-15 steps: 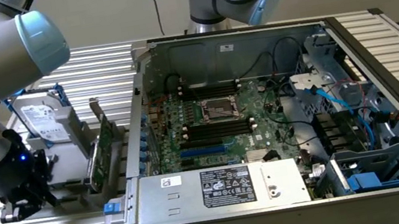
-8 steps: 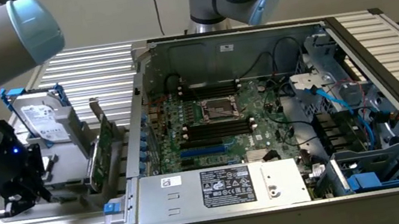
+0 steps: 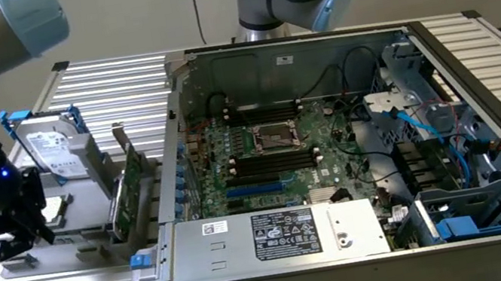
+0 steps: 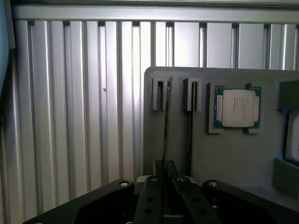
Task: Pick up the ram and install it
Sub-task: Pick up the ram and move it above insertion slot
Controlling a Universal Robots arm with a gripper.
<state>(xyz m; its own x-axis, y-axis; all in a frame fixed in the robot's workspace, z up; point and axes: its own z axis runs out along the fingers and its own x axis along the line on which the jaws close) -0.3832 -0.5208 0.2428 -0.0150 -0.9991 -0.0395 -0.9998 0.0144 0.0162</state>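
Low on the exterior view's left, the black two-fingered gripper (image 3: pixel 14 241) is above the flat grey plastic holder tray (image 3: pixel 83 237). In the wrist view its fingers are nearly closed and pinch the ram (image 4: pixel 166 126), a thin circuit-board stick seen edge-on, lifted out of its narrow slot in that tray.

The hold is on a slim edge, so I judge the stick could twist between the fingers. Just to the right, the tall silver hard drive (image 3: pixel 54 154) and the broad green expansion card (image 3: pixel 127 195) leave little room for a swing. A tilted stick would not seat in the long black memory slots (image 3: pixel 274 158) inside the open metal computer case (image 3: pixel 295 40).

The drive's white sticker, the square silver-lidded processor (image 4: pixel 237 108) and the power supply's grey label (image 3: pixel 281 234) all carry print, but none of it is readable.
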